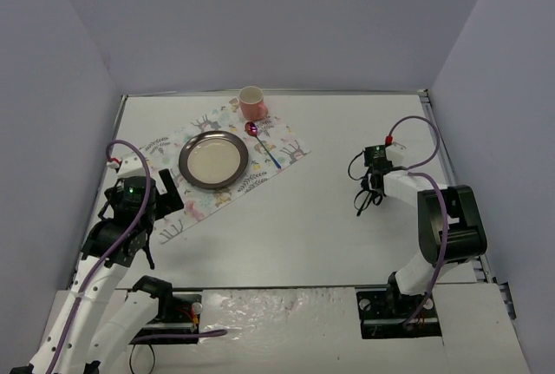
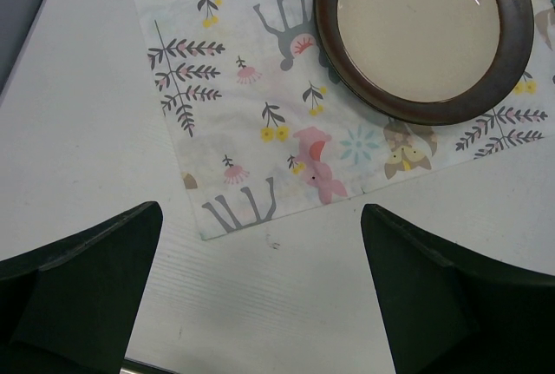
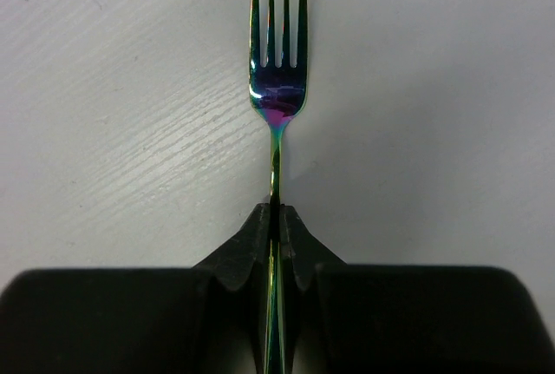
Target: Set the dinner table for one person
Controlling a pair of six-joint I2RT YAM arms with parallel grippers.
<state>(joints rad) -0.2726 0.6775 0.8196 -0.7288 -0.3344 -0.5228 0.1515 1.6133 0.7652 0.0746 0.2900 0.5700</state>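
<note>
The dinner table [image 1: 303, 218] is a wide white top. On its far left lies an animal-print placemat [image 1: 192, 203] [image 2: 234, 88] with a dark-rimmed plate [image 1: 213, 159] [image 2: 422, 36] on it. A pink cup [image 1: 251, 101] stands at the mat's far corner, and an iridescent spoon [image 1: 262, 141] lies to the right of the plate. My right gripper [image 3: 276, 213] [image 1: 366, 193] is shut on the handle of an iridescent fork [image 3: 276, 96], whose tines point away over bare table. My left gripper [image 2: 260, 218] [image 1: 160, 213] hangs open and holds nothing, just off the mat's near corner.
Grey walls close in the table on the left, back and right. Both arm bases sit at the near edge. The right arm's cables [image 1: 416, 127] loop above its wrist.
</note>
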